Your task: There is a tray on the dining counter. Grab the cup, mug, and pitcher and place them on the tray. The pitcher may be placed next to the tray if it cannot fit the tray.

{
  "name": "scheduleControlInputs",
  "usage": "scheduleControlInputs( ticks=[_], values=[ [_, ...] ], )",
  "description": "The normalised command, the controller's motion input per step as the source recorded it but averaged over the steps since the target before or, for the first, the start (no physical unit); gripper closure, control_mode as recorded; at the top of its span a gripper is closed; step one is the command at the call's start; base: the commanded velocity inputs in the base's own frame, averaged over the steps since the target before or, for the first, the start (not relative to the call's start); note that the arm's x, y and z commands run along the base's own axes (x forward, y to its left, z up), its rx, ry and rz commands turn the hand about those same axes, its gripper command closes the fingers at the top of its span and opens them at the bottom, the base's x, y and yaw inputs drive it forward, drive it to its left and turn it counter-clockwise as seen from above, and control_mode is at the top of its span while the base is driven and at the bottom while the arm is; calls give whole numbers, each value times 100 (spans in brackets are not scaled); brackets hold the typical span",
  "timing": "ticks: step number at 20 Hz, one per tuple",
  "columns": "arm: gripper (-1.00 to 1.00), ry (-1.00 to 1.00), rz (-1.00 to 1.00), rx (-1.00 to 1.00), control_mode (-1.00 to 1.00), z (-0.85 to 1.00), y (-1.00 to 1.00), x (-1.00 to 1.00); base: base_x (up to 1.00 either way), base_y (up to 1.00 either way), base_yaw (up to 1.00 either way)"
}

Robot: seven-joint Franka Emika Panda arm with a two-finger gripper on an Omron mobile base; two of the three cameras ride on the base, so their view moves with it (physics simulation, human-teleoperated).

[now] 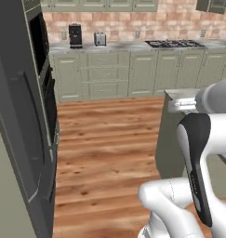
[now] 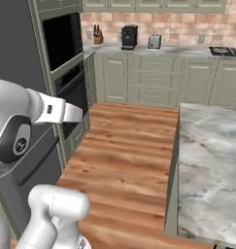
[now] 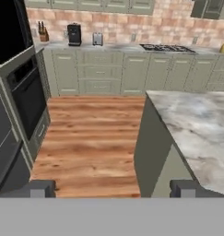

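Note:
In the hand view my gripper (image 3: pixel 113 189) stands open, its two dark fingertips (image 3: pixel 42 188) far apart with nothing between them. It looks across the near corner of the dining counter (image 3: pixel 201 124), a grey-white marbled top that also lies at the right of the right base view (image 2: pixel 207 160). A small yellow thing (image 3: pixel 223 47) stands on the wall counter at the far right. It is too small to tell whether it is the cup or the pitcher. The tray and the mug are out of view.
A tall dark oven cabinet (image 1: pixel 21 116) stands close on the left. On the far wall counter are a coffee machine (image 1: pixel 75 35), a toaster (image 1: pixel 100 39), a gas stove (image 1: pixel 174 43) and a knife block (image 2: pixel 97 36). Wooden floor (image 2: pixel 124 151) runs between cabinet and island.

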Motion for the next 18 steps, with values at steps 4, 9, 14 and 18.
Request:
scheduleControlInputs(
  ticks=[4, 9, 14, 18],
  values=[
    [-100, 0, 0, 0, 100, 0, 0, 0, 100, 7, -12],
    [-100, 0, 0, 0, 100, 0, 0, 0, 100, -2, -9],
    [-100, 0, 0, 0, 100, 0, 0, 0, 100, 24, 0],
    [-100, 0, 0, 0, 100, 0, 0, 0, 100, 28, 0]
  ],
)
